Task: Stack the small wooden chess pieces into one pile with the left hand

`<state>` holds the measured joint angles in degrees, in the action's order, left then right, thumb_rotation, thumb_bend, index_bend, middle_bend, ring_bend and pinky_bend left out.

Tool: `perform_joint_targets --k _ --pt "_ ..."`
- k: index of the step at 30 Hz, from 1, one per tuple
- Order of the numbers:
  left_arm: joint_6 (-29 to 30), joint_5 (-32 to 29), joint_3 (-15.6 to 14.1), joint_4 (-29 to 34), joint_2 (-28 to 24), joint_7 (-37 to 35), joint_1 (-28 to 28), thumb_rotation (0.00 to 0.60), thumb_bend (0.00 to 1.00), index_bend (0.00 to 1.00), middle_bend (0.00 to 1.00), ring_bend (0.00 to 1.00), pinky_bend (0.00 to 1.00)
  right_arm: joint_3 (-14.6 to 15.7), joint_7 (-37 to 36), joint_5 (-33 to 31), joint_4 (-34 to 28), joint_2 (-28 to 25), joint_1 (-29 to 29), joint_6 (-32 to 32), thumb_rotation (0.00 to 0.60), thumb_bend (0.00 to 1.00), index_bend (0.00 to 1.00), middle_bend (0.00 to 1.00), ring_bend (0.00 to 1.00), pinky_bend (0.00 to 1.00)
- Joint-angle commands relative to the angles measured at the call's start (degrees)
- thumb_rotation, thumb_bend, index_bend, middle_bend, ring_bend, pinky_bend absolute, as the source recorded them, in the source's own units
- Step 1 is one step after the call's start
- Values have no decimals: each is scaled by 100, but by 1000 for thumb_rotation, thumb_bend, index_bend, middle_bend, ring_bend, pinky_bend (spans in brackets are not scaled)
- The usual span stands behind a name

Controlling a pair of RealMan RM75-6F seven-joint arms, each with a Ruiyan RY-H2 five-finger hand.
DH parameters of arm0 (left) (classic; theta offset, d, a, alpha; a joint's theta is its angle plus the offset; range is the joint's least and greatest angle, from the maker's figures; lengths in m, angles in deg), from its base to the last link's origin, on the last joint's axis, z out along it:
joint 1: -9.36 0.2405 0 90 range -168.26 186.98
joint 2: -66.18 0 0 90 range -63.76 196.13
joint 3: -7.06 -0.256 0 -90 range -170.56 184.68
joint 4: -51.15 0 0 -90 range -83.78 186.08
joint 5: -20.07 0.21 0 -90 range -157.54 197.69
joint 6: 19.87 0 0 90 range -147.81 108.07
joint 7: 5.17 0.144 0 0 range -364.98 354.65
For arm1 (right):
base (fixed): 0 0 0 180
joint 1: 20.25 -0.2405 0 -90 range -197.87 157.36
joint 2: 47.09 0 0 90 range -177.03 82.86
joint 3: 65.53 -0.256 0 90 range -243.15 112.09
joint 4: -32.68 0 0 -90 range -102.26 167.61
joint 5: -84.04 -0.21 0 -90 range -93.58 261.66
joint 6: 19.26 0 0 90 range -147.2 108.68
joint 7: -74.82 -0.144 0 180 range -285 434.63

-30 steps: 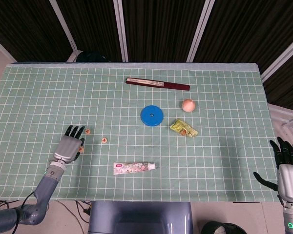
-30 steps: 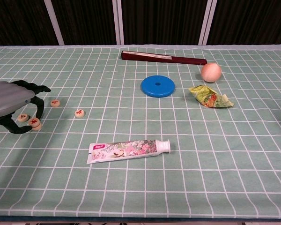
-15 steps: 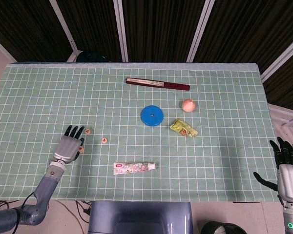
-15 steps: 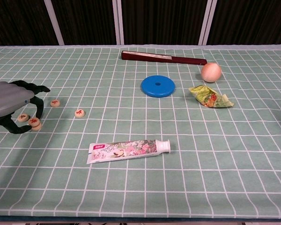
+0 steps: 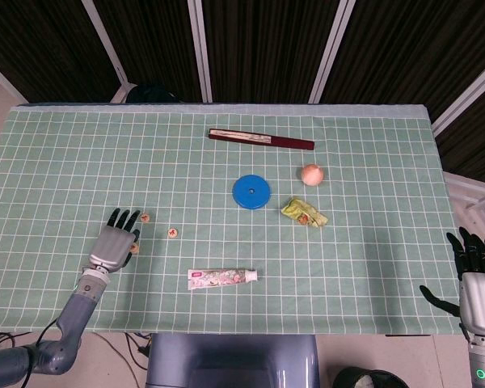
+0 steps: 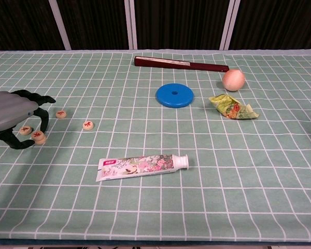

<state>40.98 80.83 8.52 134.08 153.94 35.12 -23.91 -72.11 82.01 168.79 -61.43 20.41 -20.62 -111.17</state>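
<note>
My left hand [image 5: 113, 242] is showing a silver-grey metallic back shell with black fingers [image 5: 123, 217]; the chest view is giving the same hand [image 6: 13, 114] as a smooth rounded grey cover over dark, segmented digits. A short metallic wrist ring is joining it to a blue-grey rounded forearm [image 5: 69, 323], with a thin dark cable trailing near the elbow. My right hand [image 5: 475, 279] is showing the same build: pale grey back plate, black fingers. Below it the wrist housing is carrying a small lit green ring.
</note>
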Motion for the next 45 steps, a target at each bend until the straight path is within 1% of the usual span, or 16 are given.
perform_joint_targets --k 1,23,29,31,34,36,40,45 --pt "12 17 -3 16 -6 -7 5 600 332 440 0 0 0 -1 -2 -3 -3 -1 0 1 600 232 81 13 0 0" --pt "101 93 -11 184 -47 52 25 600 332 440 0 0 0 -8 4 -10 -1 8 2 -8 600 232 81 13 0 0" --pt "133 146 37 276 -43 51 -8 600 330 403 0 0 0 -10 11 -17 -6 8 1 -3 600 233 80 13 0 0" --pt "153 192 68 332 -41 48 -34 600 315 393 0 0 0 -11 13 -19 -6 8 0 -2 600 233 81 13 0 0" --pt "171 245 154 393 -14 29 -96 600 254 375 0 0 0 -7 4 -16 -13 3 -1 5 600 232 81 13 0 0" --pt "138 194 270 378 45 -2 -167 600 227 365 0 0 0 2 -11 -5 -19 -5 -3 14 600 233 81 13 0 0" --pt "-16 -134 544 317 204 46 -355 600 220 362 0 0 0 2 -15 2 -12 -8 -1 7 600 232 81 13 0 0" --pt "-135 -526 766 225 388 327 -612 600 220 366 0 0 0 -11 -38 -28 -11 -14 -1 14 600 232 81 13 0 0"
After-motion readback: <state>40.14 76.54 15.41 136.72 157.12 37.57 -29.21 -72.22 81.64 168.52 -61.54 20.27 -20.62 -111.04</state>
